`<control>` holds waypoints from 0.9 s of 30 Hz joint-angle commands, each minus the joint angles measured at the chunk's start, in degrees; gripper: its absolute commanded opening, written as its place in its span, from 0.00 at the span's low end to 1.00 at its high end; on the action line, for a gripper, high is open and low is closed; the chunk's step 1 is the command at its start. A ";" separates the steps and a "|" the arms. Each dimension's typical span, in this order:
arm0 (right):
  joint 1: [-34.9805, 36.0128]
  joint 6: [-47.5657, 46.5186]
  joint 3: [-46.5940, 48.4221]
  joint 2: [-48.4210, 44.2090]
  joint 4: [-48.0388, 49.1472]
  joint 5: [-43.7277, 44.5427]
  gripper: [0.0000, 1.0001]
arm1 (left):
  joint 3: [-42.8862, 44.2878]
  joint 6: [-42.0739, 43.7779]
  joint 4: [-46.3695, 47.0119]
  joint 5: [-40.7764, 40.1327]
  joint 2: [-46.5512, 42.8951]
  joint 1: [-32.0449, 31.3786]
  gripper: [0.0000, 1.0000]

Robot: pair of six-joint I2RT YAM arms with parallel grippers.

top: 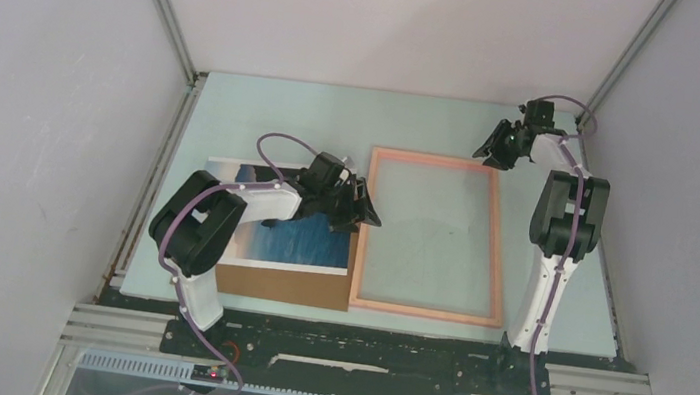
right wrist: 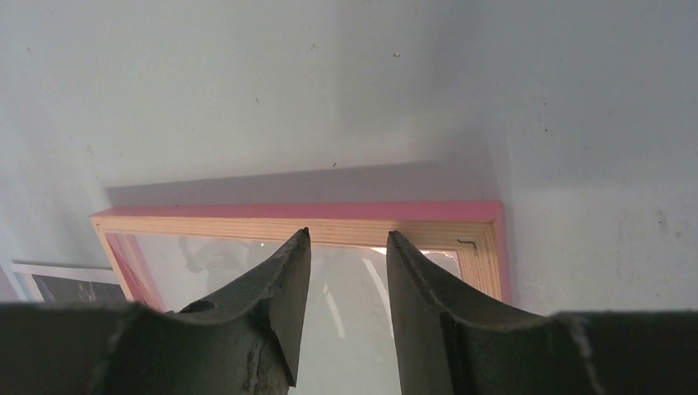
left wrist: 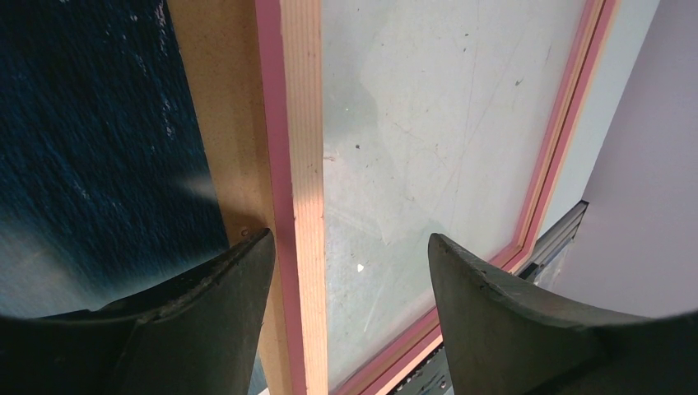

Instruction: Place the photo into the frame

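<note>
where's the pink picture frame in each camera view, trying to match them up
Top external: thin salmon-pink rectangular frame lies flat at centre-right.
Left wrist: one long rail runs top to bottom through the middle, the opposite rail at right.
Right wrist: one short rail and a corner cross the middle.
Shared landmark: the blue sea photo beside the frame.

Pale table (top: 265,117) under frame (top: 422,312), cardboard (top: 285,285)

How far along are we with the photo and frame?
Done: nothing yet; the photo lies face up on the cardboard sheet, beside the frame, outside it. In hand: the left pincer hangs open astride the frame's left rail; the right pincer is open near its far right corner, holding nothing. Left: photo into frame.
</note>
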 commanded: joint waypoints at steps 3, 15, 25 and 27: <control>1.41 -0.87 -3.28 -2.75 -5.65 0.48 0.48 | 0.24 -0.15 0.77 0.16 -0.01 0.52 0.77; 3.12 -0.43 -3.20 -7.30 -10.19 -0.83 0.48 | -0.84 -3.57 6.78 0.77 4.51 0.55 0.69; 1.27 -0.51 -1.46 -10.13 -10.37 -3.37 0.51 | 1.38 0.24 1.64 -4.12 4.24 0.45 0.60; 0.47 -1.92 -2.04 -12.03 -10.86 -1.07 0.56 | 3.54 2.01 -3.61 -6.21 5.09 0.48 0.56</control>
